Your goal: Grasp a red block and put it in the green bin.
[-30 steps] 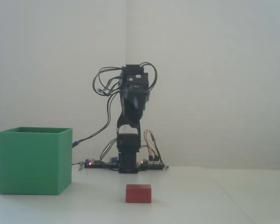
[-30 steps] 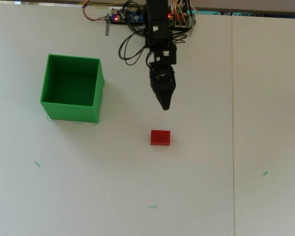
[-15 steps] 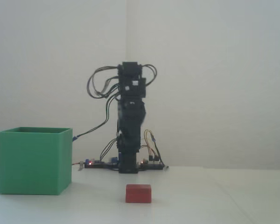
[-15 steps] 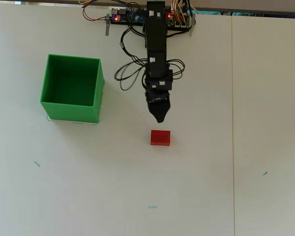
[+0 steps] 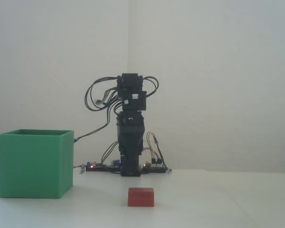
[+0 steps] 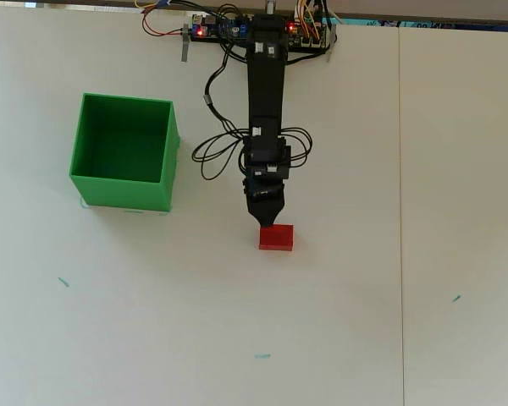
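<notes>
Looking first at the fixed view, the black arm [image 5: 130, 128] stands upright at the far side of the white table [image 5: 218, 199], its cables looping out to the left near its top. Its base sits on a strip of circuit boards [image 5: 126, 166] with small lit lamps. The gripper points down in front of the arm's own dark body, and its tips cannot be made out here. The red block [image 5: 141, 197] lies flat on the table at the near side, just right of the arm's line, with nothing touching it. The green bin [image 5: 34, 164] stands upright at the left, well apart from the block and much taller than it.

Turning to the overhead view, the arm reaches from the boards [image 6: 254, 32] at the far edge straight toward the near side. The gripper [image 6: 268, 222] tapers to a dark point that ends right at the far edge of the red block [image 6: 276, 238]; whether it touches the block I cannot tell. The jaws read as one narrow wedge with no gap visible between them, so whether they are apart or closed cannot be told. The green bin [image 6: 124, 192] sits to the left of the arm, its open top showing an inside with nothing visible in it. A few small green marks [image 6: 262, 356] dot the table [image 6: 364, 254] toward the near side.
</notes>
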